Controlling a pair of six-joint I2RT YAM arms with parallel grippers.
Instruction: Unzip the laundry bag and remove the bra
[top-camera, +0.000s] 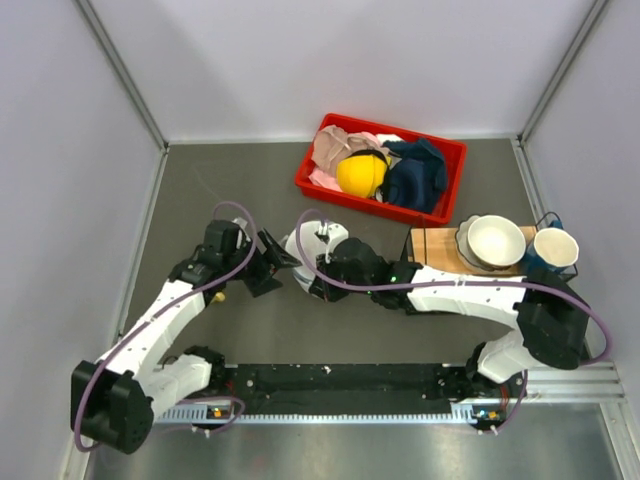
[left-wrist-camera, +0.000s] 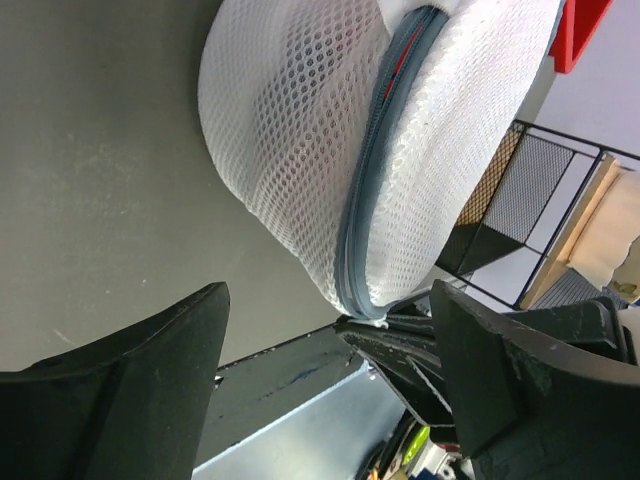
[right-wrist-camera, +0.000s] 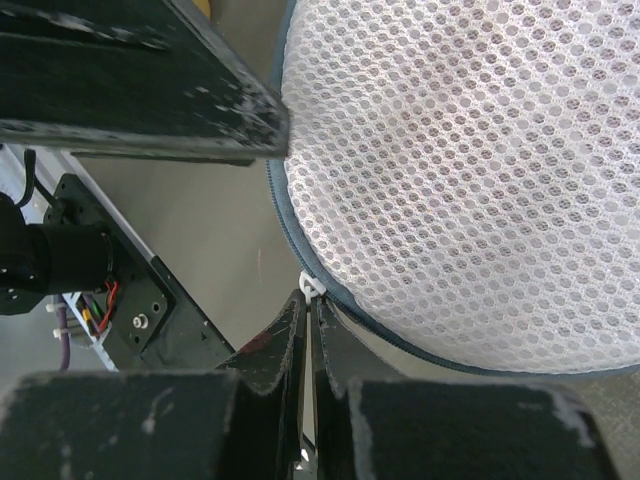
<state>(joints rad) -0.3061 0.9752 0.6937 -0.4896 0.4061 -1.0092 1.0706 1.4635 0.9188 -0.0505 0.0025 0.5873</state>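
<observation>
Left gripper (left-wrist-camera: 330, 300): its 2 black fingers (left-wrist-camera: 160, 380) stand wide apart and hold nothing. The bag sits just in front of them.
Laundry bag: the white, ball-shaped mesh laundry bag (top-camera: 318, 243) hangs over the dark grey table (top-camera: 200, 180), near the middle, between the 2 grippers.
Zip: a grey-blue zip (left-wrist-camera: 368, 200) runs round the bag where its 2 halves meet.
Bra: a thin red line (left-wrist-camera: 398, 62) shows in the zip gap near the top. I cannot tell if that is the bra.
Right gripper (right-wrist-camera: 308, 300): its 2 fingers are pressed tight together, pinching the small white zip tab (right-wrist-camera: 312, 286) at the edge of the bag.
Red plastic bin (top-camera: 400, 213): it sits at the back of the table, well apart from the bag. It holds a beige-pink cloth (top-camera: 335, 148), a round yellow thing (top-camera: 360, 173) and a navy cloth (top-camera: 418, 172).
Wooden board (top-camera: 432, 250): it lies to the right of the bag, with a white bowl (top-camera: 496, 240) on it.
Blue cup (top-camera: 556, 247): it stands just beside the bowl, at the far right.
</observation>
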